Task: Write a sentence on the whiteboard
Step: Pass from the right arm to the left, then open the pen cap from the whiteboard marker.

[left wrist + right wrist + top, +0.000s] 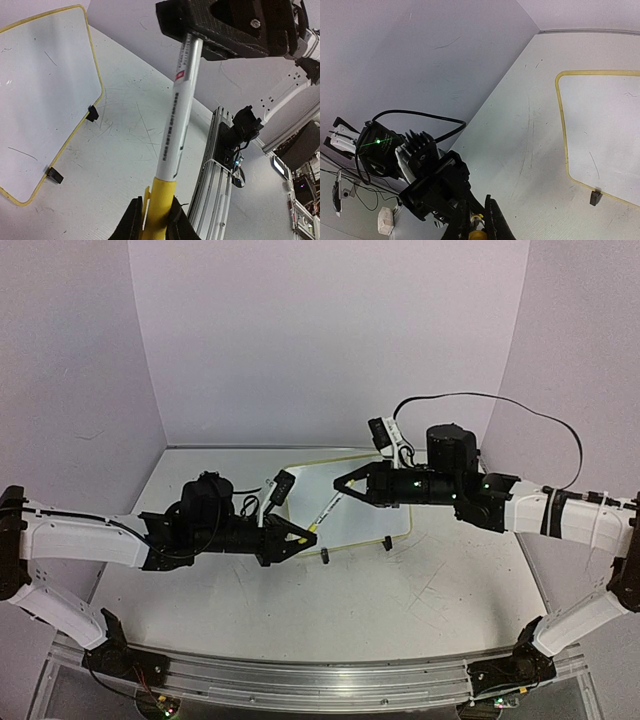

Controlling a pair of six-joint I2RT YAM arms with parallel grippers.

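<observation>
The whiteboard (372,512) lies flat at the table's middle back, white with a pale yellow rim and two black clip feet (325,557) on its near edge. It also shows in the left wrist view (45,90) and the right wrist view (605,130). A white marker (326,511) with a yellow cap (162,200) hangs in the air between both grippers, above the board's near left corner. My left gripper (308,532) is shut on the yellow cap. My right gripper (340,488) is shut on the marker's other end (192,50). In the right wrist view the marker (478,232) shows end-on between the jaws.
An aluminium rail (320,680) runs along the table's near edge, also in the left wrist view (220,165). Lilac walls (330,340) close the back and both sides. A black cable (530,420) loops above the right arm.
</observation>
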